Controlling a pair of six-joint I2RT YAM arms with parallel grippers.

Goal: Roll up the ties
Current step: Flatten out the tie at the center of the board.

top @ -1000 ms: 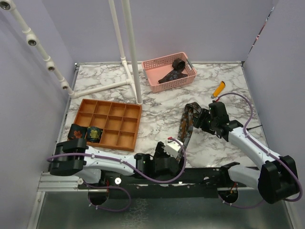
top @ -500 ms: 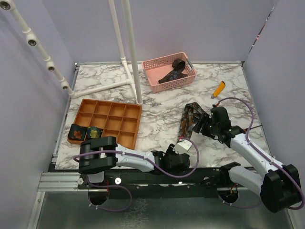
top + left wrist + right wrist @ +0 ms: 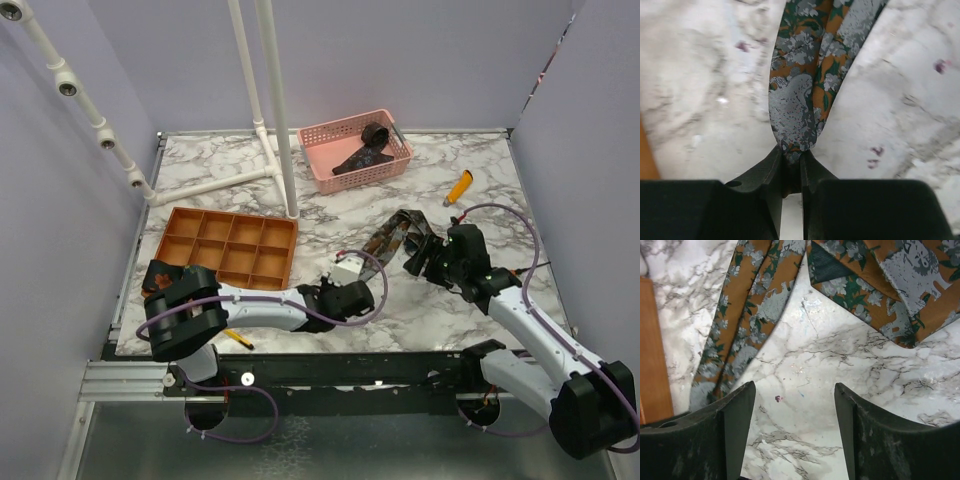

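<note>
Rolling barely begun: left jaws pinch the flat tie (image 3: 797,100), right jaws released; another tie (image 3: 358,158) waits at twelve o'clock.

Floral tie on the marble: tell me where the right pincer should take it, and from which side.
Probably take the floral tie by its wide end, straight down from above, jaws straddling one edge: it lies flat on the marble, so only an edge pinches. The left pincer clamps the other end; the open right pincer hovers nearby.
</note>
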